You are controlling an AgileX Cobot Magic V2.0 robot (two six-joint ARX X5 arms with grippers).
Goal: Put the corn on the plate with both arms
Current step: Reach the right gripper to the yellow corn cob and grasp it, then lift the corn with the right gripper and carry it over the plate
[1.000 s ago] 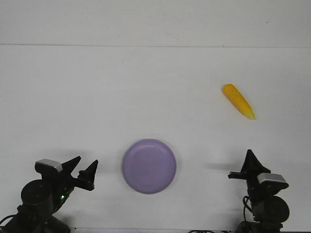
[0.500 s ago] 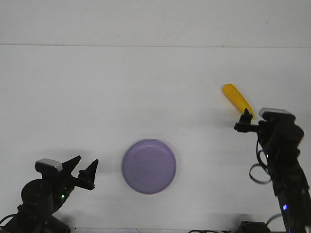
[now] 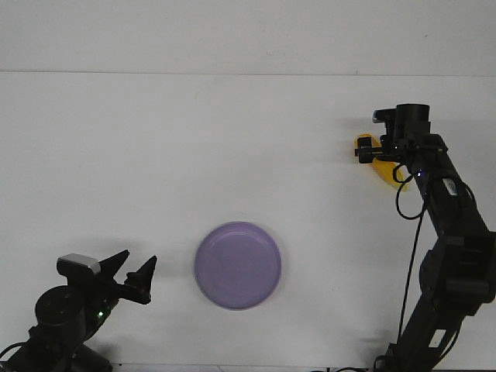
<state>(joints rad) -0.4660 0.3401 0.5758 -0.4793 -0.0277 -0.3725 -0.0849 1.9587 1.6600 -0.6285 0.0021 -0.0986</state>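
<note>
Black left gripper (image 3: 133, 277), fingers spread, sat low beside the table's near edge, holding nothing; lavender plate (image 3: 237, 265) lay bare at centre front; yellow corn (image 3: 380, 165) lay far right, well apart from it; right gripper (image 3: 367, 151) hovered over its blunt end, opening impossible to tell; grasp step, apparently; next: close, lift.

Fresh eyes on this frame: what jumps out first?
The right arm is stretched far out over the table, its right gripper down at the corn, hiding part of the cob at far right. The lavender plate sits bare, near centre. The left gripper waits open at near left.
</note>
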